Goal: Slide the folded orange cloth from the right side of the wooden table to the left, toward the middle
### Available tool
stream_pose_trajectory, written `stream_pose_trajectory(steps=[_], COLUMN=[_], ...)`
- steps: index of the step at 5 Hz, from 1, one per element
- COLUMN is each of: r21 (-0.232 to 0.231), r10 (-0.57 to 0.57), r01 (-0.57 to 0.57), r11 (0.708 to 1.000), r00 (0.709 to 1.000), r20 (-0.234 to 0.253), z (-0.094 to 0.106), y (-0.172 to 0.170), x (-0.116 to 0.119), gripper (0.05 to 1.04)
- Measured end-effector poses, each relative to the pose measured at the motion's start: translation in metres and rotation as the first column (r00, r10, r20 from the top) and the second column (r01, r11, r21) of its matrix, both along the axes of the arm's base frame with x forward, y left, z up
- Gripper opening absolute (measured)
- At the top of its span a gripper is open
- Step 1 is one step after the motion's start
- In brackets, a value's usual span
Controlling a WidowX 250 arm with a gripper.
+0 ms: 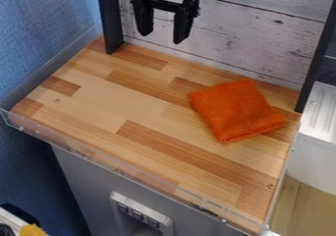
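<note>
- Your gripper [162, 39] hangs down at the top of the camera view, seen against the white plank wall [230, 36] behind the counter [131, 102], with its tips pointing down toward the left part of the back edge.
- Its jaws stand wide open, one finger well apart from the other, and you have hold of nothing; plank wall shows through the gap.
- The orange cloth [235, 111] is the thing nearest your gripper, yet well apart from it. It lies flat on the counter in the back right area, folded into a rough square and set askew to the edges.
- One corner of the cloth points at the back edge, another reaches close to the right edge, and you can see stacked layers along the side that faces the front.
- The counter under it is made of light and darker wood strips, and a clear lip [141, 176] runs along its front edge.
- Two black posts flank the plank wall: the left post [110, 18] by the back left corner, the right post [316, 60] by the back right corner.
- Past the left edge you have a blue wall [42, 28]; past the right edge, a white ridged surface [322, 109].
</note>
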State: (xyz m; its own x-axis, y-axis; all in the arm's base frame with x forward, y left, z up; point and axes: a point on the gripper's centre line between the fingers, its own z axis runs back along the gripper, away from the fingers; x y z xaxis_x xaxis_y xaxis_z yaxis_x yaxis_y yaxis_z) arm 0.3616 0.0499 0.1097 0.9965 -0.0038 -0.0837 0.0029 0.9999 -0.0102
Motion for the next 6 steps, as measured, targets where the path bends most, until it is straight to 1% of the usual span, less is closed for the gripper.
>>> stream_pose_trajectory(steps=[1, 2, 3, 5, 6], r21=[0.001, 0.010, 0.014, 0.018, 0.011], r10=[0.035, 0.072, 0.128, 0.231, 0.262], r01=[-0.035, -0.072, -0.129, -0.234, -0.266], r11=[0.999, 0.997, 0.992, 0.972, 0.964], r00=[0.999, 0.997, 0.991, 0.967, 0.955], r20=[-0.023, -0.016, 0.038, 0.110, 0.136], z=[-0.010, -0.012, -0.004, -0.008, -0.009], y=[-0.007, -0.028, -0.047, -0.078, -0.094], x=[-0.006, -0.008, -0.007, -0.009, -0.007], gripper=[0.998, 0.998, 0.995, 0.999, 0.999])
